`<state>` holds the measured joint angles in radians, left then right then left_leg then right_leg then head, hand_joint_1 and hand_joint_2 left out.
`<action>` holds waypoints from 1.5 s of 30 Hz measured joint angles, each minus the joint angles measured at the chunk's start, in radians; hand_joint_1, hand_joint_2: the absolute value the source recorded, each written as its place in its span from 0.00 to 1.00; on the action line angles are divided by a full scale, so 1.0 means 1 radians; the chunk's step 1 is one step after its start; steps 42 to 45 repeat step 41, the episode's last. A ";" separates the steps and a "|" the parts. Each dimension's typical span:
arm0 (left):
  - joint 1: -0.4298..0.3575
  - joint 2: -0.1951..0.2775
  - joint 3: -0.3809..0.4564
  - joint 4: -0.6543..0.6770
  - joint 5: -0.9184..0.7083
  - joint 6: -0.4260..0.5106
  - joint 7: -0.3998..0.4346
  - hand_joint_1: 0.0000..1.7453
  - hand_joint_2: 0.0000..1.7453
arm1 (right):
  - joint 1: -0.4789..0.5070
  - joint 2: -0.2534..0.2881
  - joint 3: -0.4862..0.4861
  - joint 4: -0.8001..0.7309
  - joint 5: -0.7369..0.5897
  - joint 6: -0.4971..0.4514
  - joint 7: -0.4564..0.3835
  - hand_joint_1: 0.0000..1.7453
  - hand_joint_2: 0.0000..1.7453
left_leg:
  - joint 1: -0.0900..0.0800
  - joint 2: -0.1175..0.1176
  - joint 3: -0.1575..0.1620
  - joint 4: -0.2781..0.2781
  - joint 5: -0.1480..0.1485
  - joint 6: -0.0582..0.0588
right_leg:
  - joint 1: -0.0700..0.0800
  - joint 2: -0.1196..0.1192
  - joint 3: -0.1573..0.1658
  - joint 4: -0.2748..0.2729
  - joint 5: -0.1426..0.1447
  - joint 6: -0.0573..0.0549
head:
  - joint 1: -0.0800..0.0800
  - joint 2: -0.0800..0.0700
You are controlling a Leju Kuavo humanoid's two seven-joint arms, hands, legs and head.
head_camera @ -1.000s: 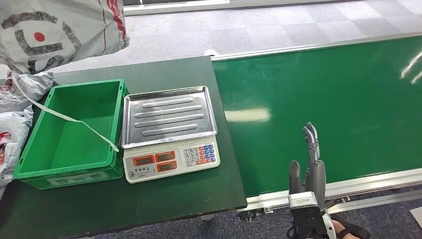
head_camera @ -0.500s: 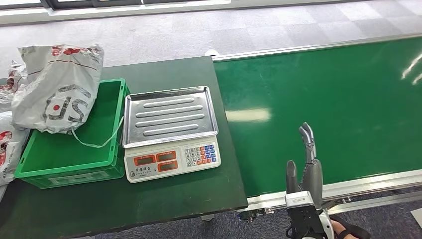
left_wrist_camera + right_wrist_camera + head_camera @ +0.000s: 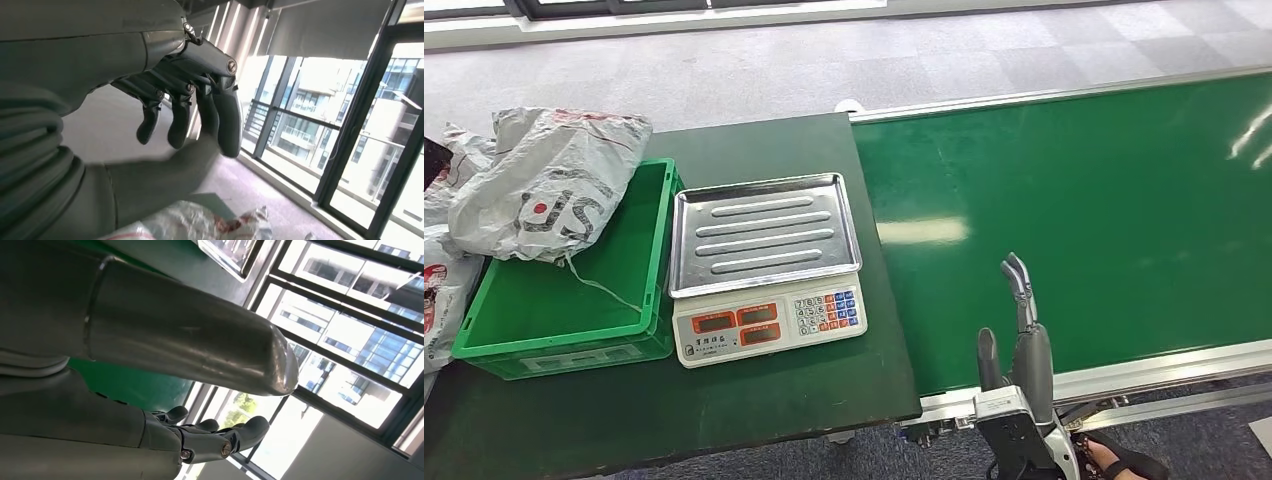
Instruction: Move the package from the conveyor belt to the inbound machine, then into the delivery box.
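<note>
The package, a crumpled grey-white mail bag with red and black print, lies over the far left corner of the green delivery box, part of it hanging outside the rim. The scale beside the box has a bare steel tray. In the left wrist view my left hand holds nothing, its fingers loosely bent above the thumb, with the package below it. My right hand is over the near edge of the conveyor belt, fingers straight and empty. The right wrist view shows the same right hand holding nothing.
More printed mail bags lie at the left of the box, off the dark table. The belt's metal rail runs along its near side. Grey carpet floor lies beyond the table.
The package has come down from the upper left and settled onto the box's far left corner. My right hand has drifted lower and a little to the left.
</note>
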<state>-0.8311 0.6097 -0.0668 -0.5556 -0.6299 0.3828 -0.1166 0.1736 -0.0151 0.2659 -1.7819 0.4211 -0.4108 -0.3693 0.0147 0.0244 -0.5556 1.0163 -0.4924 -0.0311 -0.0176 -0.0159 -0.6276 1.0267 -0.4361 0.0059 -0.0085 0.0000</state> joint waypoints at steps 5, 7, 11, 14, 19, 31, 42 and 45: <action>0.218 -0.098 0.166 -0.254 0.277 -0.073 -0.067 0.00 0.00 | 0.022 -0.003 0.000 0.000 -0.007 -0.042 -0.001 0.00 0.00 | -0.002 0.000 0.000 0.000 -0.002 0.001 | -0.002 0.000 0.000 -0.001 0.000 0.001 | 0.000 0.000; 0.328 -0.178 0.220 -0.419 0.466 -0.095 -0.093 0.00 0.00 | 0.035 -0.003 0.000 -0.004 -0.004 -0.056 0.001 0.00 0.00 | -0.003 0.002 0.000 0.000 -0.004 0.002 | -0.003 0.001 0.000 -0.001 -0.001 0.001 | 0.000 0.000; 0.550 -0.351 0.232 -0.745 0.650 -0.050 -0.197 0.00 0.00 | 0.074 0.000 -0.007 -0.033 0.010 -0.058 0.012 0.00 0.00 | -0.006 0.007 0.002 0.001 -0.008 0.005 | -0.006 0.004 0.000 -0.002 -0.002 0.004 | 0.000 0.000; 0.678 -0.456 0.195 -0.923 0.686 0.017 -0.251 0.00 0.00 | 0.099 0.008 -0.023 -0.056 0.012 -0.043 0.012 0.00 0.00 | -0.006 0.008 0.001 0.001 -0.010 0.007 | -0.006 0.004 0.001 -0.002 -0.003 0.006 | 0.000 0.000; 0.757 -0.517 0.171 -1.063 0.714 0.045 -0.254 0.00 0.00 | 0.110 0.017 -0.040 -0.071 0.016 -0.033 0.010 0.00 0.00 | -0.005 0.006 0.001 0.001 -0.010 0.008 | -0.006 0.003 0.002 -0.002 -0.005 0.007 | 0.000 0.000; 0.837 -0.666 0.061 -1.229 0.678 0.011 -0.301 0.00 0.00 | 0.133 0.045 -0.094 -0.111 0.018 0.045 -0.007 0.00 0.00 | -0.005 0.003 -0.003 0.001 -0.012 0.008 | -0.006 0.000 0.007 -0.003 -0.007 0.009 | 0.000 0.000; 0.845 -0.696 0.015 -1.276 0.640 -0.001 -0.327 0.00 0.00 | 0.146 0.061 -0.152 -0.128 -0.051 0.080 -0.046 0.00 0.00 | -0.005 0.002 0.004 0.001 -0.012 0.008 | -0.005 0.000 0.007 -0.003 -0.007 0.009 | 0.000 0.000; 0.845 -0.696 0.015 -1.276 0.640 -0.001 -0.327 0.00 0.00 | 0.146 0.061 -0.152 -0.128 -0.051 0.080 -0.046 0.00 0.00 | -0.005 0.002 0.004 0.001 -0.012 0.008 | -0.005 0.000 0.007 -0.003 -0.007 0.009 | 0.000 0.000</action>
